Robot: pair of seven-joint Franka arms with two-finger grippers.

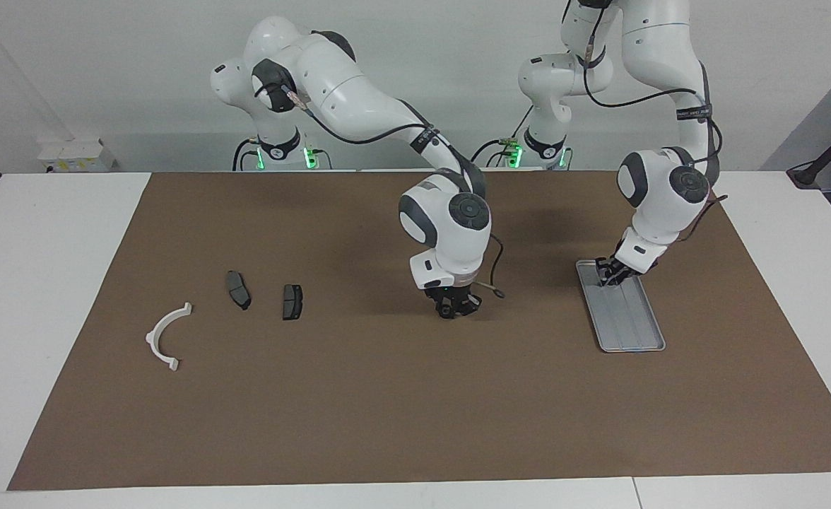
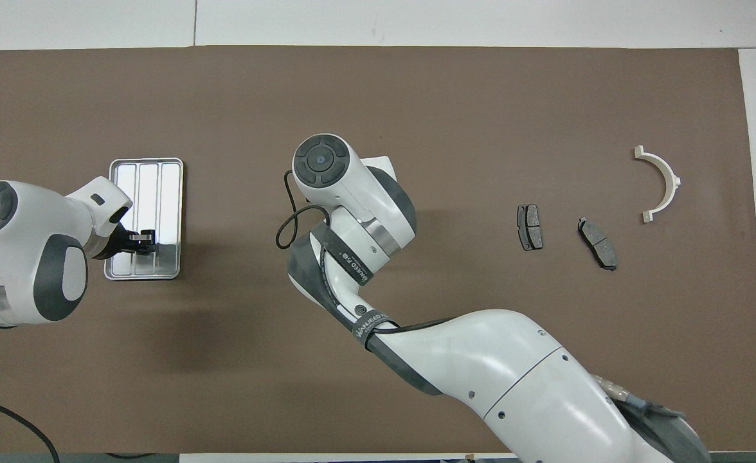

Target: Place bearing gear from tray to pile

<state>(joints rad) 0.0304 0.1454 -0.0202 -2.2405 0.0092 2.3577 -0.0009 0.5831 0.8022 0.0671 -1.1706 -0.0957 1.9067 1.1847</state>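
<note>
tray [image 1: 631,325] toward left arm's end | left gripper [image 1: 610,274] inside it, jaw state unclear | right gripper [image 1: 456,308] mid-mat, jaw state unclear

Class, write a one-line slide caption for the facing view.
Left gripper reaches into the tray; right gripper hangs low over the mat.

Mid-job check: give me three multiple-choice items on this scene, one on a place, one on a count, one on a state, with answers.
1. The left gripper is at:
A. the tray's end nearer the robots
B. the white bracket
C. bare mat

2. Dark grey pads on the mat:
A. one
B. two
C. four

3. The white bracket:
A. sits in the tray
B. is held by the right gripper
C. lies on the mat

Answers:
1 A, its tip meets the tray there.
2 B, one pad and another pad.
3 C, it lies apart from the right gripper, which is over the mid-mat.
</note>
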